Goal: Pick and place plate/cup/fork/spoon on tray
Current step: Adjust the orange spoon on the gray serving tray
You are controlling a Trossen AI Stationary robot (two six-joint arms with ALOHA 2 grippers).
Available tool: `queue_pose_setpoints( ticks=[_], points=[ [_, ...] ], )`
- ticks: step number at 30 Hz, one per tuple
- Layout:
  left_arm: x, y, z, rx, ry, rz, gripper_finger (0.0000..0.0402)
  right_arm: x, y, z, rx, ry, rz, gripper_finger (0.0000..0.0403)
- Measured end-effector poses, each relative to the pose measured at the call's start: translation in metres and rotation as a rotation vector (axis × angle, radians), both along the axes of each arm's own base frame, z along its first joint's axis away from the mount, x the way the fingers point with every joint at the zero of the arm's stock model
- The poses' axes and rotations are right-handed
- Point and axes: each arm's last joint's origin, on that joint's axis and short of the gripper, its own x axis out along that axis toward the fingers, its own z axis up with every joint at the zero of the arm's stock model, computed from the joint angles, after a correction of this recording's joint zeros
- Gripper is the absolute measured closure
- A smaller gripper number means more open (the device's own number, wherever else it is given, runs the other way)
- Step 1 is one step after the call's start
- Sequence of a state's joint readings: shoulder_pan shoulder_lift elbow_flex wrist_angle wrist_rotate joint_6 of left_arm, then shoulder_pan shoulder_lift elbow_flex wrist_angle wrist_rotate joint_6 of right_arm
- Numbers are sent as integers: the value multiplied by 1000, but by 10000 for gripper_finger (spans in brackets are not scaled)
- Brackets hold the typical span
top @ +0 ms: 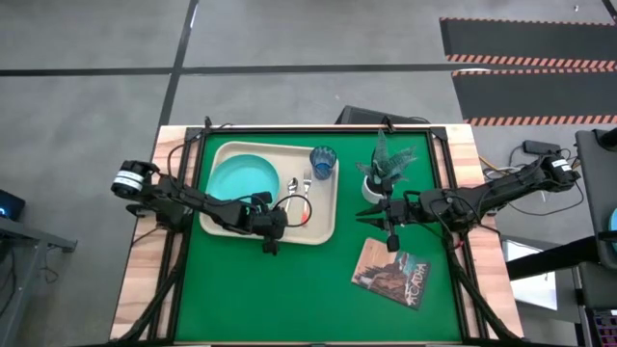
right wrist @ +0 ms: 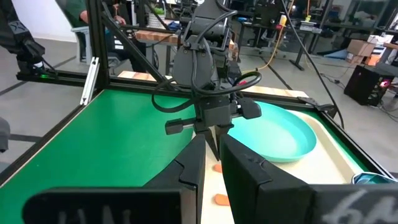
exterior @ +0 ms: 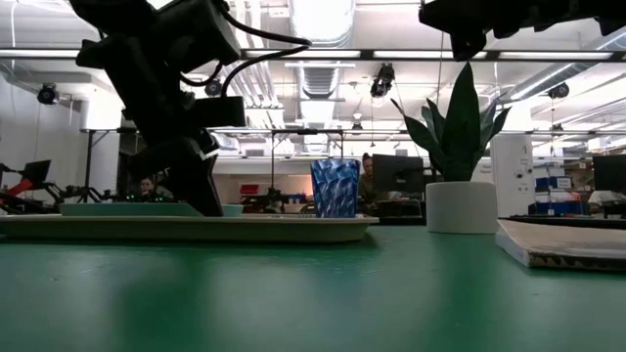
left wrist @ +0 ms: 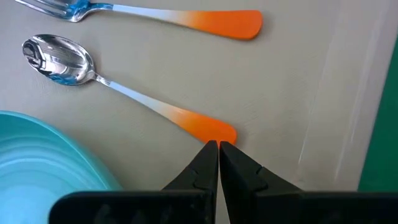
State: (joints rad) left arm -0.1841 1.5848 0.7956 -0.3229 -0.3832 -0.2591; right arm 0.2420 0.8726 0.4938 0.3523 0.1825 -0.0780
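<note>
4 items: all 4 task things lie on the large beige rectangular tray (top: 224, 224) with raised rim, upper left of centre in the high view.
Plate: the round turquoise plastic plate (top: 241, 178) sits in the left half of the tray; its edge also shows at the lower left of the left wrist view.
Cup: the small translucent blue cup (top: 323, 160) stands upright in the tray's upper right corner; in the low view it is at centre frame, on the tray's right end.
Spoon: the small spoon (left wrist: 118, 90) with silver bowl and red-orange handle lies flat on the tray floor, just right of the plate in the high view.
Fork: the small fork (left wrist: 168, 16) with silver tines and red-orange handle lies beside the spoon, apart from it, along the top of the left wrist view.
Left gripper: the left gripper (left wrist: 218, 147) is low over the tray, its 2 dark fingers pressed together, the tips right at the end of the spoon handle and holding nothing.
Right gripper: the right gripper (top: 371, 214) waits right of the tray, in the centre right of the high view; its fingers are a little apart and empty.
Others: a white pot with a green plant (top: 378, 177) stands right of the cup, and a brownish picture-covered book (top: 392, 273) lies at the lower right.
</note>
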Motion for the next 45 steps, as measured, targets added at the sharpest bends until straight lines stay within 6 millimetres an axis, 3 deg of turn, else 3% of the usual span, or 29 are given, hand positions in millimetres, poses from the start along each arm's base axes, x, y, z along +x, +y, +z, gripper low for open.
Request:
queue_pose_setpoints(
  ticks=[30,45],
  points=[
    [1,0,-14,-5,24,20,401,0,0,0,-1,4,-1,360],
    [9,-1,-12,-23,-52,18,401,0,0,0,-2,5,-1,360]
  ],
)
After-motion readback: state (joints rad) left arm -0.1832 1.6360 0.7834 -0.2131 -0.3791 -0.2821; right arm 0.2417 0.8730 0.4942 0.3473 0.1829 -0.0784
